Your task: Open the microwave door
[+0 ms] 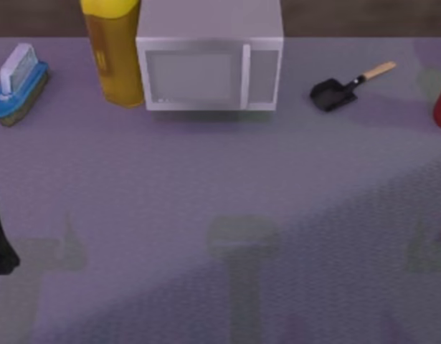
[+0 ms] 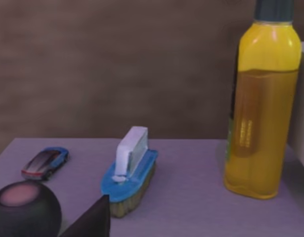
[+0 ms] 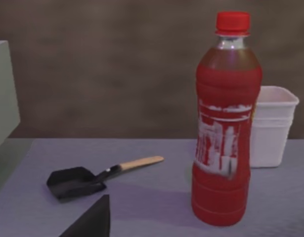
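The light grey microwave [image 1: 209,29] stands at the back middle of the table. Its door [image 1: 195,75], with a translucent grey window, lies flat and closed against the front, and the narrow control panel strip [image 1: 264,75] is to its right. My left gripper [image 1: 1,247] is parked at the table's left edge, far from the door. In the left wrist view one dark finger [image 2: 92,222] shows with a dark ball beside it. My right arm sits off the right edge; its wrist view shows one dark finger [image 3: 92,219] and a sliver of the microwave's side [image 3: 1,98].
A tall yellow bottle [image 1: 116,54] stands against the microwave's left side, with a blue brush [image 1: 19,86] farther left. A black scoop with a wooden handle [image 1: 342,89] lies to the right. A red bottle [image 3: 226,128] and a white cup [image 3: 273,126] stand at the far right. A toy car [image 2: 45,163] and a dark ball [image 2: 23,212] sit at the far left.
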Robot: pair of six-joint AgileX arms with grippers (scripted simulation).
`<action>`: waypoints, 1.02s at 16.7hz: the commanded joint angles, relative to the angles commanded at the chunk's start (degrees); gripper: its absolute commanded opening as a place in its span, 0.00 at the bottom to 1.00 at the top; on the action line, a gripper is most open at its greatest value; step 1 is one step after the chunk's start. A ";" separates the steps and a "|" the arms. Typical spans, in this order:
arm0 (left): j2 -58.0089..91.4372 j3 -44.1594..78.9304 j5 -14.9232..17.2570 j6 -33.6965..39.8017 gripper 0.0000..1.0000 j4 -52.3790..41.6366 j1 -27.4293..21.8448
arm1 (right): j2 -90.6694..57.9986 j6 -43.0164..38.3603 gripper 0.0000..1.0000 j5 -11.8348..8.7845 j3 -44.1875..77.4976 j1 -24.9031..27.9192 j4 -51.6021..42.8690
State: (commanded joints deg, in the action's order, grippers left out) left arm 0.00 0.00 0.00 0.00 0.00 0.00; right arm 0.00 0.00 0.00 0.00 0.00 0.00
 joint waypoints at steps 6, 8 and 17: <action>5.92 5.60 -1.60 1.61 1.00 -3.01 -2.51 | 0.00 0.00 1.00 0.00 0.00 0.00 0.00; 12.53 11.53 -3.22 3.45 1.00 -5.81 -5.02 | 0.00 0.00 1.00 0.00 0.00 0.00 0.00; 64.47 56.49 -13.28 17.90 1.00 -19.91 -21.47 | 0.00 0.00 1.00 0.00 0.00 0.00 0.00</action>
State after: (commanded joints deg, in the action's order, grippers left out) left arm 64.47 56.49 -13.28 17.90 -19.91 -21.47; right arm 0.00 0.00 0.00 0.00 0.00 0.00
